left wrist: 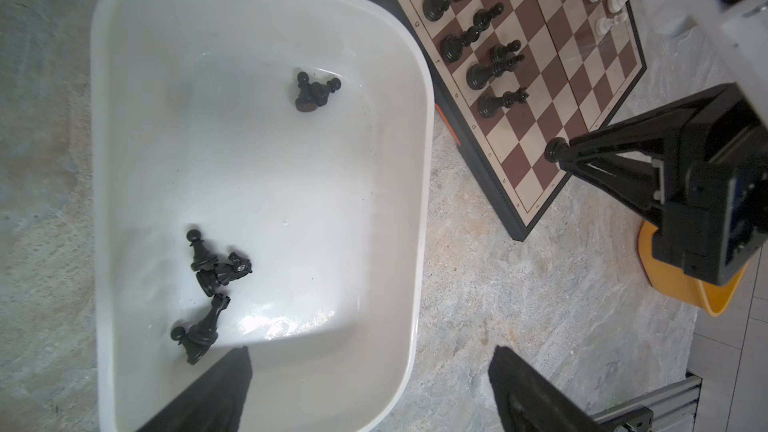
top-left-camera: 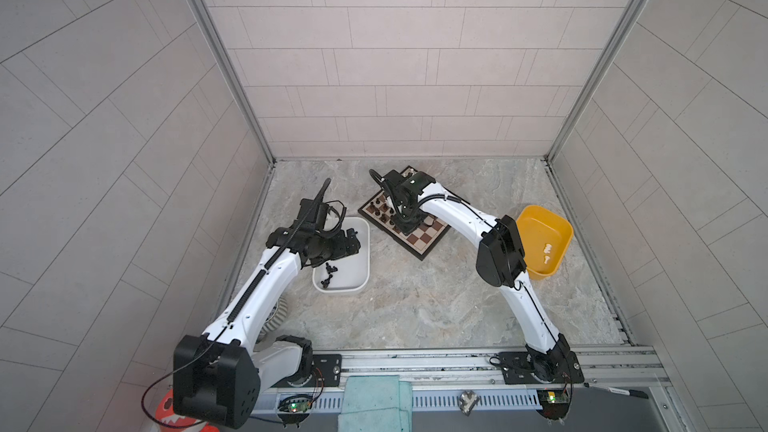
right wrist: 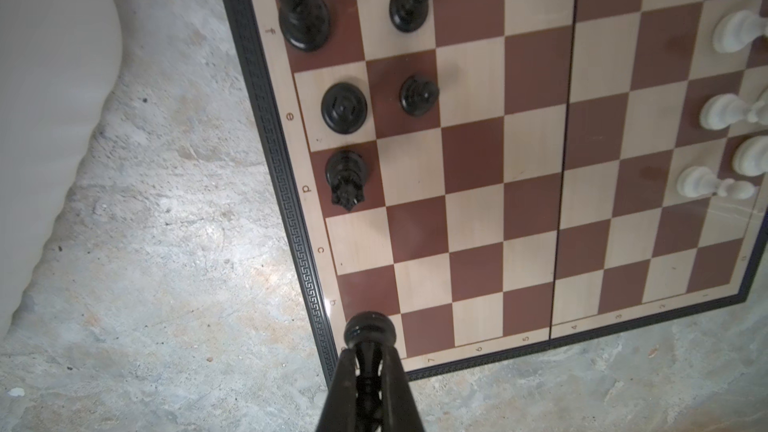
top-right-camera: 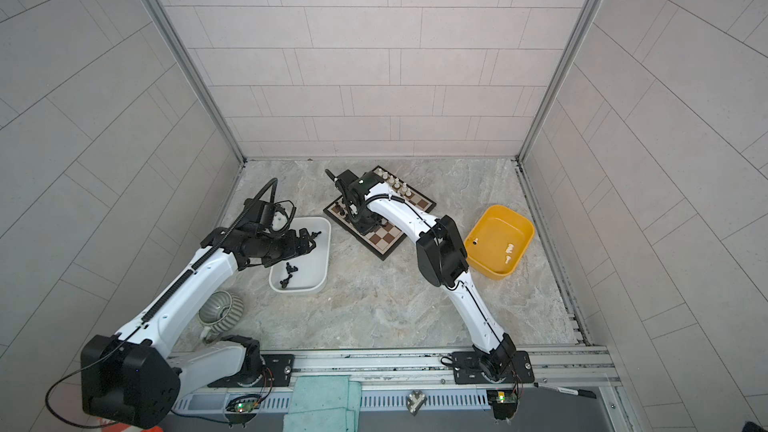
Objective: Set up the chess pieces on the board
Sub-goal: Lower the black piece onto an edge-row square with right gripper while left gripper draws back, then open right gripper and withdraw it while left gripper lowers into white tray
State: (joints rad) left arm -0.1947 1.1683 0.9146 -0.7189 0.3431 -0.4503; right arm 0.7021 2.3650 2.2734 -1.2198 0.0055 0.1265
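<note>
Tabletop (top-left-camera: pixel 415 305) marbled grey within tiled walls (top-left-camera: pixel 395 56); left gripper (left wrist: pixel 371 357) wide, right gripper (right wrist: pixel 370 351) pinching black piece (right wrist: pixel 370 329).

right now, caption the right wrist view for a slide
Right gripper shut on a black chess piece near a board corner; other black pieces and white pieces stand on it.

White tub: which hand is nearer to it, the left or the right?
Left. The left hand hangs open above the white tub. The right hand, shut on a black piece, is over the board, apart from the tub.
</note>
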